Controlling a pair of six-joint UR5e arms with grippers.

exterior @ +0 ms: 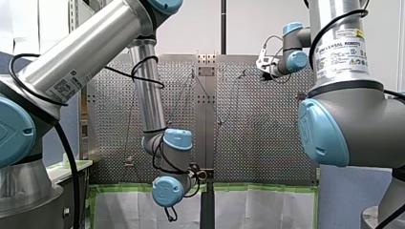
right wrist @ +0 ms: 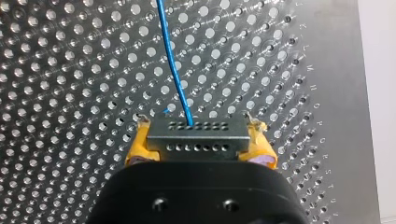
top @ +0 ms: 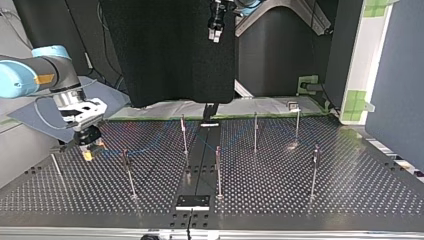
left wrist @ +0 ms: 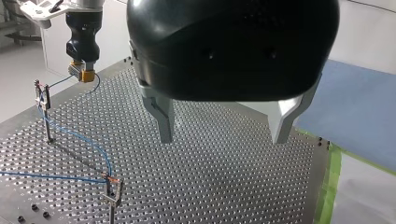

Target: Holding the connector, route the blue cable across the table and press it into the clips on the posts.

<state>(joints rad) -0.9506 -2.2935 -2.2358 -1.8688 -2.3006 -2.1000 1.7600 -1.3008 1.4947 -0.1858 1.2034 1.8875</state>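
Front view: my right gripper [exterior: 265, 66] hangs at the upper right over the perforated table [exterior: 258, 143]; how its claw stands cannot be told here.

Top view: at the left it pinches the connector [top: 88, 154] just above the table, near thin posts [top: 129, 172]. My left gripper [top: 216, 34] hangs at the top middle.

Left wrist view: its metal fingers [left wrist: 164, 121] stand wide apart and empty. Ahead of them the blue cable [left wrist: 88, 140] runs from the connector along the clips [left wrist: 113, 189] of two posts.

Right wrist view: yellow pads [right wrist: 140, 147] clamp the connector, and the cable leads away ahead.
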